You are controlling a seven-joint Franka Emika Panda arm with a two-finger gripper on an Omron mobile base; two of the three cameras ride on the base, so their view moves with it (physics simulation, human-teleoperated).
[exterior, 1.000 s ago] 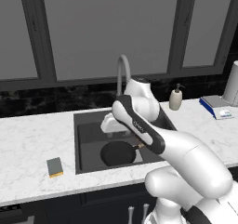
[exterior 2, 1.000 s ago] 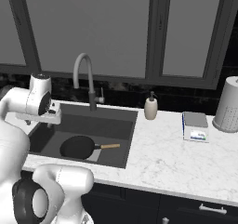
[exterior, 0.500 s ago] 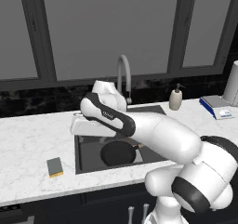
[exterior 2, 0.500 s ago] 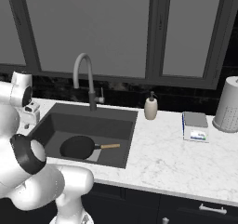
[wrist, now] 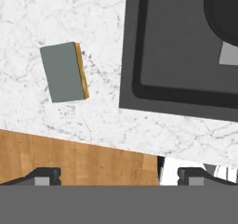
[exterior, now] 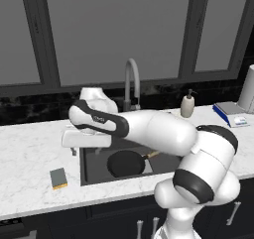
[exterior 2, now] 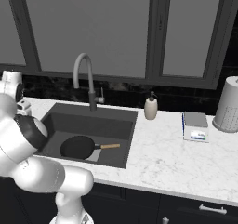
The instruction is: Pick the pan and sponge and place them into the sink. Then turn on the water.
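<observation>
- One white marble desk runs under tall dark-framed windows; black backsplash behind, dark cabinets below, wood floor visible past the desk edge in the hand view.
- Large dark grey rectangular recessed sink set in the desk; tall grey arched gooseneck faucet at its back rim, no water running.
- Round black shallow frying pan with short light-brown wooden handle lies on the sink floor, partly over a lighter grey square plate.
- Small rectangular sponge, grey-green top over yellow layer, sits flat on the desk left of the sink, near the front edge, apart from the sink rim; also seen at.
- White arm's jaws wide apart, holding nothing, hovering above the desk between sponge and sink corner.
- Beige soap dispenser bottle right of the faucet; blue-edged box and white perforated cylinder further right.
- Pan cut off at the hand view's top right; the arm hides the sink's left rim in the left base view.
</observation>
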